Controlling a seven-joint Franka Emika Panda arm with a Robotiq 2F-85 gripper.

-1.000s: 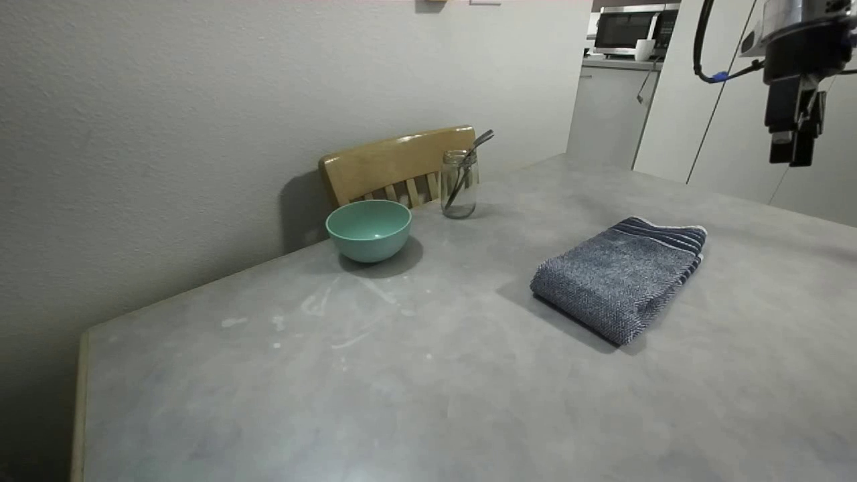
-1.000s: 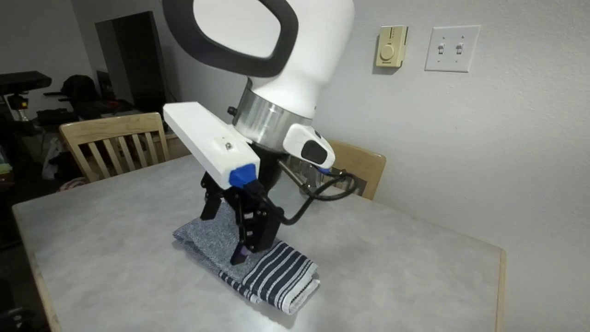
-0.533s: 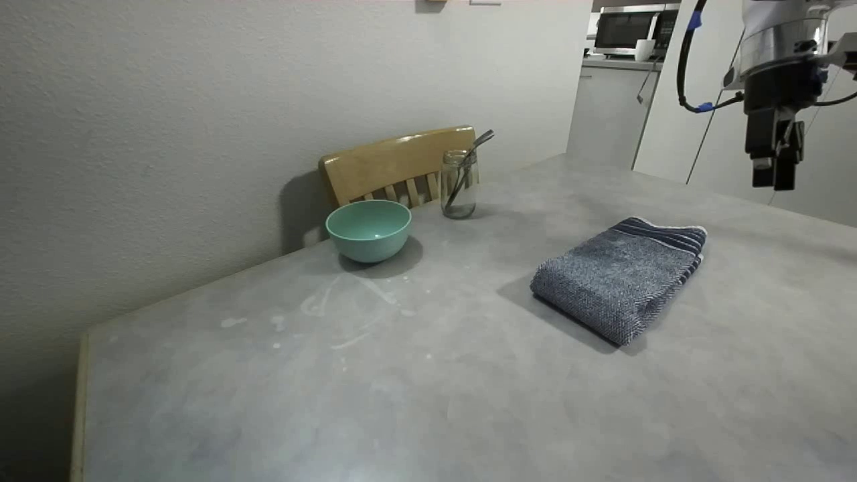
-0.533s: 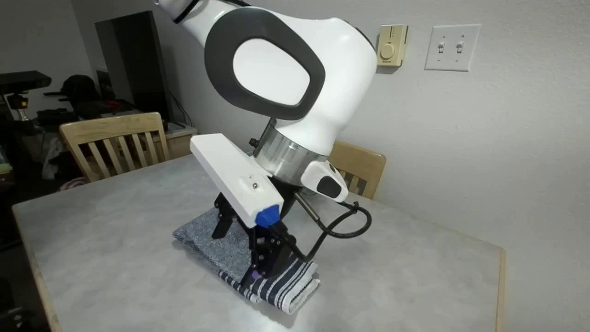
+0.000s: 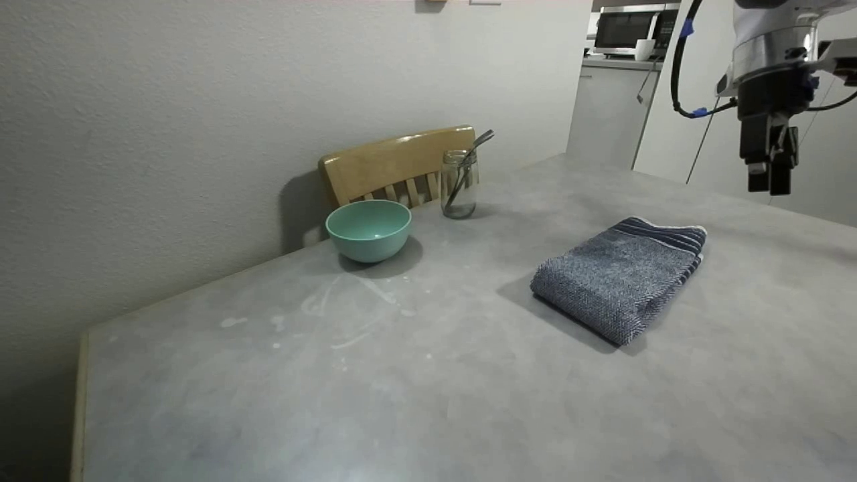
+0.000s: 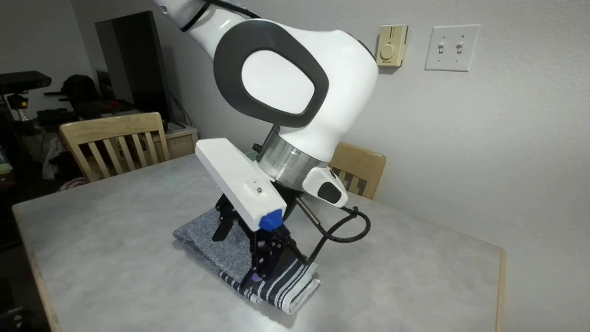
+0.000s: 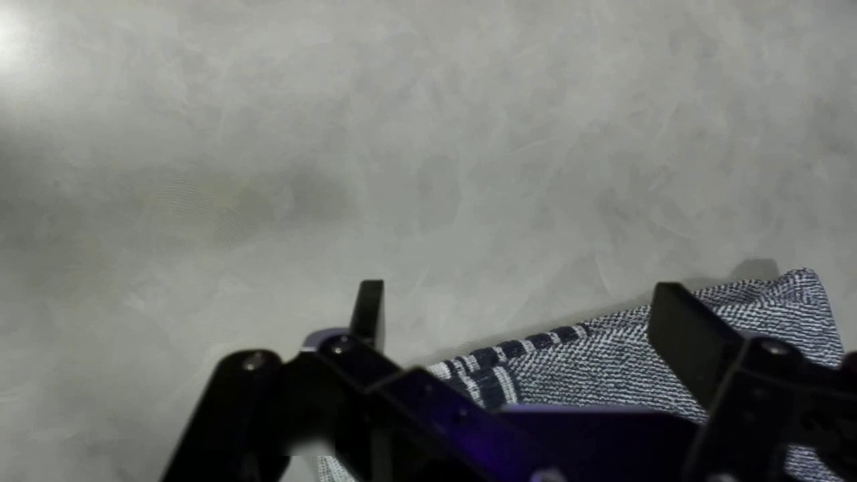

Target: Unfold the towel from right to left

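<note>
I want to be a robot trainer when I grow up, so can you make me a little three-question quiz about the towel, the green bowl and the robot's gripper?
1. True or false: the gripper is open.
2. Pick one: what stands near the teal bowl on the table? A) a red apple; B) a glass jar; C) a toy car.
3. Fill in the gap: the towel is not spread out yet; it lies ______ on the table.

Key:
1. True: its fingers stand wide apart.
2. B.
3. Folded.
</note>
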